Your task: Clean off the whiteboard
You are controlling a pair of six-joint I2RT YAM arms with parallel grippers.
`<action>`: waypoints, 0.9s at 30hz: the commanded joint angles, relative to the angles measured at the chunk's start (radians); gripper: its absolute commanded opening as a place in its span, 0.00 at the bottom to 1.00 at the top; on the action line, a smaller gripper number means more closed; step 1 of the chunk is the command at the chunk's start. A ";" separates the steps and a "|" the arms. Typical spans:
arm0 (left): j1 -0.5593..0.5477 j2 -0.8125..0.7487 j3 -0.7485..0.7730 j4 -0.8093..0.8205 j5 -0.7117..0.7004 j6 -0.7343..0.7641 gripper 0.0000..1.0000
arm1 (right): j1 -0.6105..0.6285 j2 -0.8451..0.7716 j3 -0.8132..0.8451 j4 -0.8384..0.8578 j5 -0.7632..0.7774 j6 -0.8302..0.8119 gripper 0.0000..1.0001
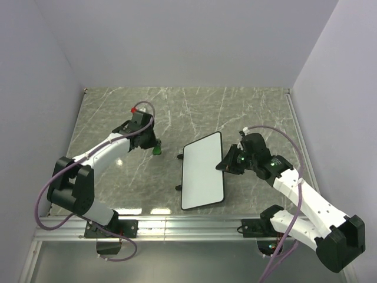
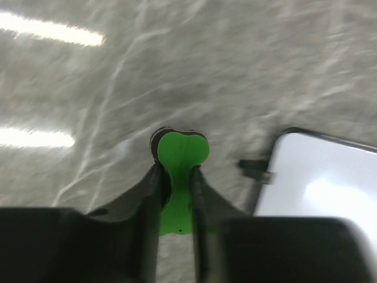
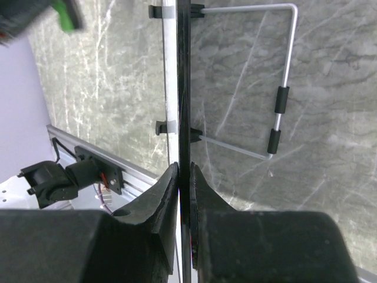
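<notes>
The flat white rectangular whiteboard with a thin black rounded-corner frame [image 1: 202,172] is sitting near the middle of the grey marble-patterned desk [image 1: 253,112]. Its long sides are running roughly from the near edge toward the far wall, and its face is showing plain white to the top camera. Two small black feet [image 1: 179,157] are sticking out along its left long side. From above I cannot tell whether the board is lying flat or is tipped up on its right side.

The right pincer [image 1: 226,163] is meeting the whiteboard at the middle of its right long side. In the right wrist view its two black fingers [image 3: 168,194] are pressing close together on the black frame edge [image 3: 184,88] — the board is appearing edge-on there, with desk showing on both sides of it. On the back side of the whiteboard a bent silver wire stand with two black sleeves [image 3: 284,100] is reaching out from the frame.

Left of the whiteboard, and clear of it, the left pincer [image 1: 151,143] is pointing down at the desk. Its fingers [image 2: 154,188] are clamping a small bright green plastic eraser [image 2: 181,152] — the rounded green end is jutting past the fingertips, just above or on the desk; contact is unclear. The whiteboard's nearest corner [image 2: 306,177] is showing to the right of the eraser in that view, with a gap of bare desk between them.
</notes>
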 commanded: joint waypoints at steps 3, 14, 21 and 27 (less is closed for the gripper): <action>0.016 0.006 -0.103 -0.047 -0.097 0.048 0.42 | 0.008 -0.017 -0.045 0.025 0.016 -0.022 0.01; 0.018 -0.021 -0.114 -0.105 -0.122 0.034 0.99 | 0.005 -0.071 0.000 -0.027 0.069 -0.036 0.84; 0.016 -0.119 0.005 -0.236 -0.149 0.034 1.00 | 0.007 -0.210 0.125 -0.220 0.256 -0.080 1.00; 0.016 -0.262 0.072 -0.300 -0.112 0.074 0.99 | 0.007 -0.369 0.276 -0.352 0.433 -0.063 1.00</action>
